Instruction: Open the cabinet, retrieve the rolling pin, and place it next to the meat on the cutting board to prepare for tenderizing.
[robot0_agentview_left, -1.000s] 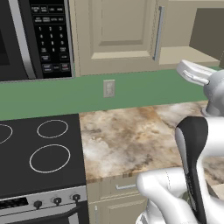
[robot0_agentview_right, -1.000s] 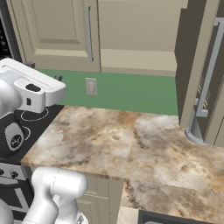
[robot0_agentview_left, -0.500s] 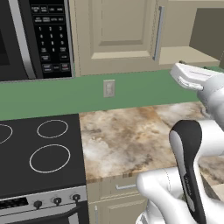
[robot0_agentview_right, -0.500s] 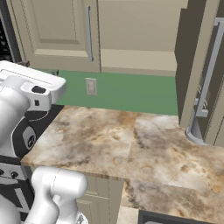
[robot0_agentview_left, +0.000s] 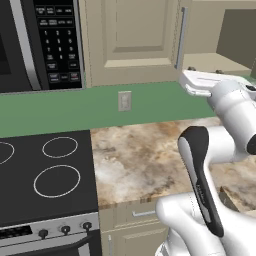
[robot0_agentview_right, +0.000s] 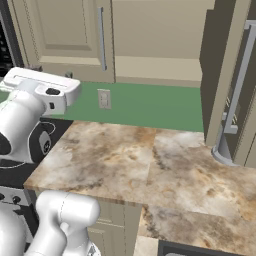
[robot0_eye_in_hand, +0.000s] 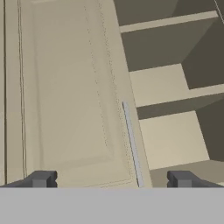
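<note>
The cabinet (robot0_agentview_left: 132, 35) hangs above the counter. Its left door (robot0_eye_in_hand: 65, 96) is closed, with a long silver bar handle (robot0_eye_in_hand: 132, 144) along its right edge. The right door (robot0_agentview_right: 220, 75) stands swung out, baring beige shelves (robot0_eye_in_hand: 175, 78). My gripper (robot0_eye_in_hand: 111, 179) is open, level with the cabinet's bottom edge and pointing at the closed door and its handle, a short way off. From the base views the hand (robot0_agentview_left: 205, 82) (robot0_agentview_right: 42, 85) hovers above the counter. The rolling pin, the meat and the cutting board are out of view.
A black microwave (robot0_agentview_left: 42, 42) hangs left of the cabinet above a black stove (robot0_agentview_left: 45, 172). A marbled counter (robot0_agentview_right: 130, 160) runs under the arm, with a green backsplash and wall socket (robot0_agentview_left: 124, 101) behind. The open door juts out over the counter's right side.
The hand has risen a little and moved closer to the cabinet's closed door. Its fingers stay spread wide.
</note>
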